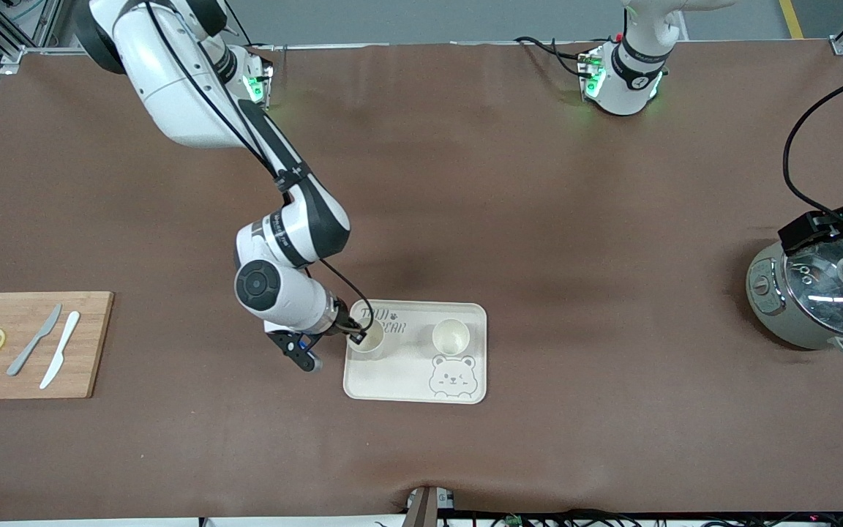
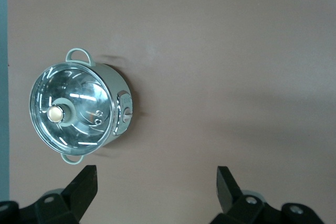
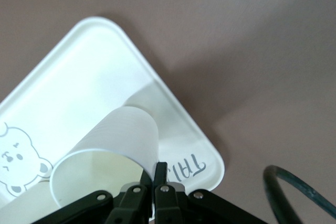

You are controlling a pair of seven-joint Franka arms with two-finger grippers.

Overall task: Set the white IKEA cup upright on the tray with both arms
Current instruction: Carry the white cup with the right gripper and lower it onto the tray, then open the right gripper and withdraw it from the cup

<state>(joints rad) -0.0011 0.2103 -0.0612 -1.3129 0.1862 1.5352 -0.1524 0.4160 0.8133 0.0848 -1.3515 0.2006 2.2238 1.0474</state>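
Note:
The cream bear tray lies near the middle of the table. My right gripper is shut on the rim of a white cup, one finger inside and one outside. That cup is upright over the tray's corner by the lettering, toward the right arm's end. In the right wrist view the gripper pinches the cup's wall above the tray. A second white cup stands upright on the tray above the bear drawing. My left gripper is open and empty, high over the table by the pot.
A grey cooking pot with a glass lid stands at the left arm's end, also in the left wrist view. A wooden cutting board with two lemon slices and two knives lies at the right arm's end.

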